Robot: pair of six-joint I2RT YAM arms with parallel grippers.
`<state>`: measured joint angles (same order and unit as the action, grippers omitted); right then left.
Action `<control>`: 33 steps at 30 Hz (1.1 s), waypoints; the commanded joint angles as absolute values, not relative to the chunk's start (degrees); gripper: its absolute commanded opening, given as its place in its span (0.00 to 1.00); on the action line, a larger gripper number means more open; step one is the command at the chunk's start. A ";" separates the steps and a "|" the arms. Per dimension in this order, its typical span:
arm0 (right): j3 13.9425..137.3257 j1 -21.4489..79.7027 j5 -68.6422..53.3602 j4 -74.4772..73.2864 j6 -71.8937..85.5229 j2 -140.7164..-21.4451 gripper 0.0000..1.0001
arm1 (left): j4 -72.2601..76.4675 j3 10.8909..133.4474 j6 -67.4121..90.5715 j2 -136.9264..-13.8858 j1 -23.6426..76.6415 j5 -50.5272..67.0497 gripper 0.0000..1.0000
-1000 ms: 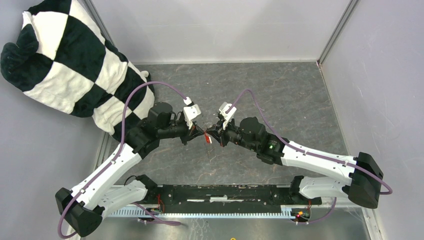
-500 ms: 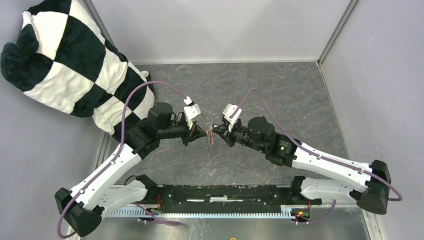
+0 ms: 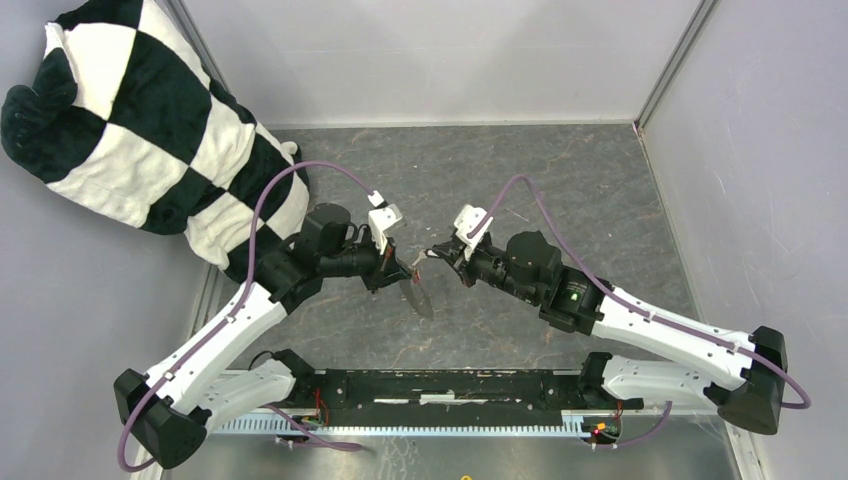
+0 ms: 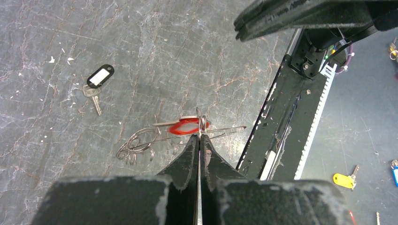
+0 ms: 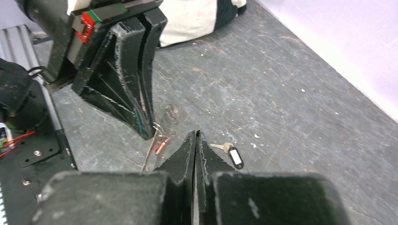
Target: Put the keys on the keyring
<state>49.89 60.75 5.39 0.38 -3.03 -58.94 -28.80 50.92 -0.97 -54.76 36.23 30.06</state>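
Left end effector (image 4: 199,137): fingers shut on the thin wire of the keyring (image 3: 419,299), which is held clear of the counter (image 4: 197,42) near its middle. The ring's long axis runs from the grip toward the near right. Red-tag key (image 4: 184,127) sits at the ring beside the grip; it appears threaded, but this is unconfirmed. Right end effector (image 5: 195,135): shut, holding nothing, just right of the left one. Black-tag key (image 4: 97,79), still loose, lies flat farther out, blade toward the left end effector, tag away.

Risks:
- The ring is pinched at 1 point and may swivel or slip.
- The red-tag key could slide off at the ring's split.
- A flat key on a hard counter may skid when pinched.
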 commanded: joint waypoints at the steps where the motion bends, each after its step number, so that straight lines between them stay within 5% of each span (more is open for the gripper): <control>1: 48.66 60.70 -0.43 6.55 -0.09 -59.37 0.09 | -27.62 54.23 -0.88 -53.60 36.12 30.96 0.02; 4: 47.84 60.35 -7.54 7.79 -0.13 -59.50 0.25 | -27.37 54.04 -4.95 -52.14 36.12 31.76 0.02; 12: 47.68 55.36 -24.81 7.74 -6.03 -56.36 0.39 | -22.93 51.42 -13.23 -45.28 36.12 43.57 0.02; 23: 52.72 49.57 -50.67 10.66 -1.48 -61.31 0.43 | -24.46 53.09 -14.53 -45.97 36.12 51.55 0.02; 33: 55.55 49.74 -50.56 8.93 1.82 -65.04 0.45 | -24.46 53.17 -13.53 -46.72 36.11 49.79 0.02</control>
<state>51.72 49.60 -49.76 9.54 0.86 -63.59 -26.68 51.05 -12.38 -46.52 36.23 48.64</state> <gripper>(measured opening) 0.451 0.034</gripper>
